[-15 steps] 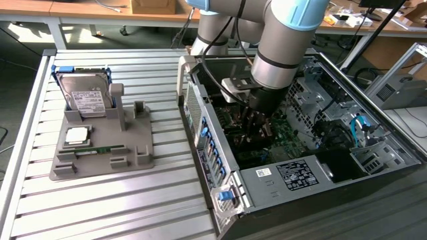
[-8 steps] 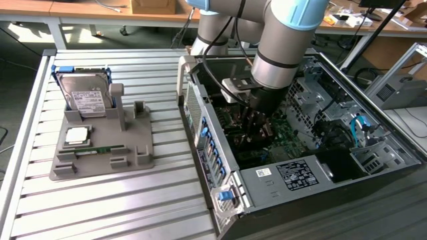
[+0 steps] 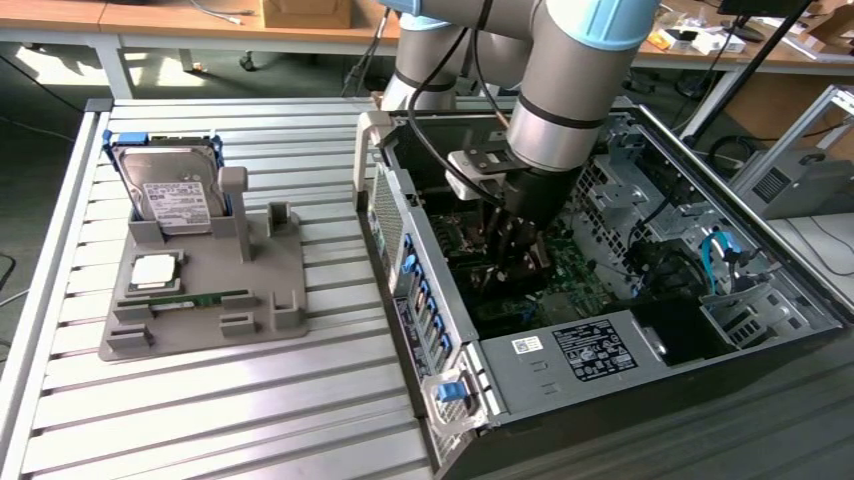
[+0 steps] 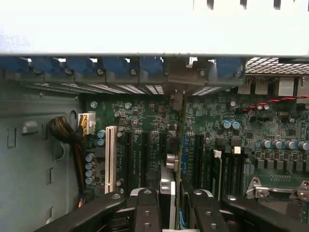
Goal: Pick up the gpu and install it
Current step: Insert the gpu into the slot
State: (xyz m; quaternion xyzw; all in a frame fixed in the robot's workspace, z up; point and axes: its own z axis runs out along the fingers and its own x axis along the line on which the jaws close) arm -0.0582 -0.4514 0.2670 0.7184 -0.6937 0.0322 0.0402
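Exterior view first: a grey slatted metal table [image 3: 240, 400] fills the lower left of the frame, with a grey plastic parts holder [image 3: 200, 320] sitting on it. That holder carries a boxy silver hard drive with a white label [image 3: 171, 190] standing up at its far end, a square silver processor chip [image 3: 155, 270] and a narrow green memory stick [image 3: 200, 299] lying flat. Right of centre is the open dark computer case [image 3: 601, 330], and the grey-and-blue robot arm [image 3: 561, 90] drops straight into it, so the arm blocks most of the board underneath. The black gripper [image 3: 518, 255] is down low over the green motherboard [image 3: 574, 265].

Wrist view: the black fingers [image 4: 147, 212] sit at the lower middle of the frame, partly closed on the thin dark circuit card, the gpu [image 4: 173, 169], seen edge-on. It stands upright between them, running up the centre toward the case's rear slot openings, amid the black expansion slots [image 4: 137, 159]. A white slot [image 4: 110, 157] and a bundle of brown cables [image 4: 67, 133] sit left of it.
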